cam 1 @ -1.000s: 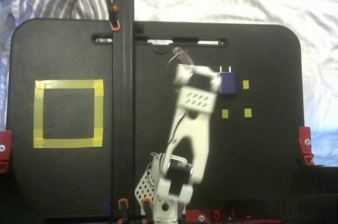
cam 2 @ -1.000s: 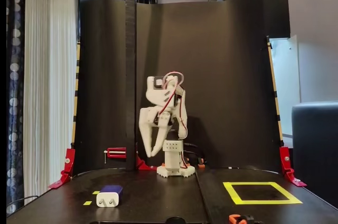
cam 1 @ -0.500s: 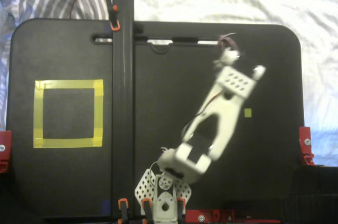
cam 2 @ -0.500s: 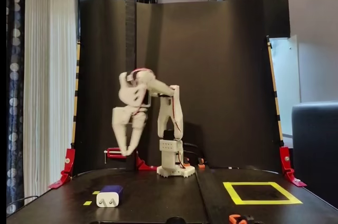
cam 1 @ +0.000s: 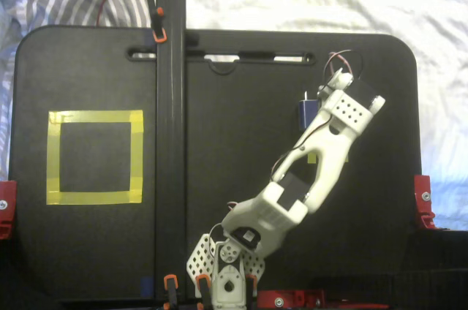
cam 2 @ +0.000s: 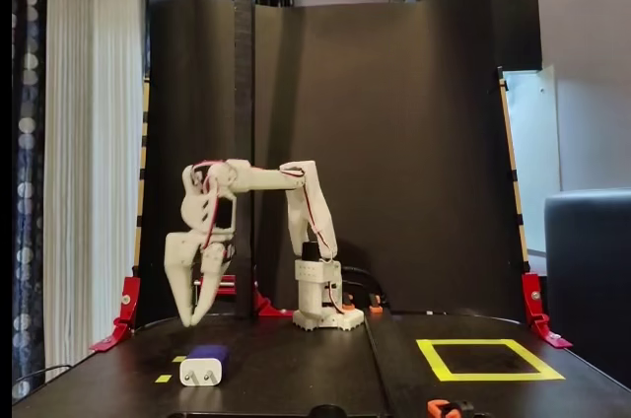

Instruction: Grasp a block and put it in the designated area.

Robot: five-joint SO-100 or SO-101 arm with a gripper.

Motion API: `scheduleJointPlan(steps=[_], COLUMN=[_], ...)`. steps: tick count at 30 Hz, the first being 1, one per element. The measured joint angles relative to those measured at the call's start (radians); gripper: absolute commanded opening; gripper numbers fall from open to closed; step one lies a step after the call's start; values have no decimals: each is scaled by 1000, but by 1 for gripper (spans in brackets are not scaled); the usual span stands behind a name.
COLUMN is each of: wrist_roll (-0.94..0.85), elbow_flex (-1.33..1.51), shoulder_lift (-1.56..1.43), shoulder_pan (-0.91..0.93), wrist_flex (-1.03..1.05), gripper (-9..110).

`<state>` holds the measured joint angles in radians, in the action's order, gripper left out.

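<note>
Block (cam 2: 203,365) below poised jaws (cam 2: 193,317)

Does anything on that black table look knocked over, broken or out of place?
Nothing looks damaged or spilled. The block lies on the table, outside the yellow tape square, with the gripper hovering above it, not touching. A vertical black post cuts across a fixed view, apparently part of the setup.

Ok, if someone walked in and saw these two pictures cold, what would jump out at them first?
Probably the white arm, bent over the black table with its claw pointing down, above and behind the small blue block lying near the front in the front-on fixed view. Next, the bright yellow tape square at the left of the top-down fixed view, with nothing inside it.
</note>
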<state>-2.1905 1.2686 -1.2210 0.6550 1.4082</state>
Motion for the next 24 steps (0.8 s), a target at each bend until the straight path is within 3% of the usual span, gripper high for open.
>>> scheduleJointPlan(steps=[5,11,13,24], wrist_roll=[0,0,0,0], elbow_flex=[0,0,0,0], shoulder_lift=[3,12,17,48], shoulder_pan=[3,3,3,3], wrist_flex=[-14,-28,-26,-49], gripper=[3,32,37,38])
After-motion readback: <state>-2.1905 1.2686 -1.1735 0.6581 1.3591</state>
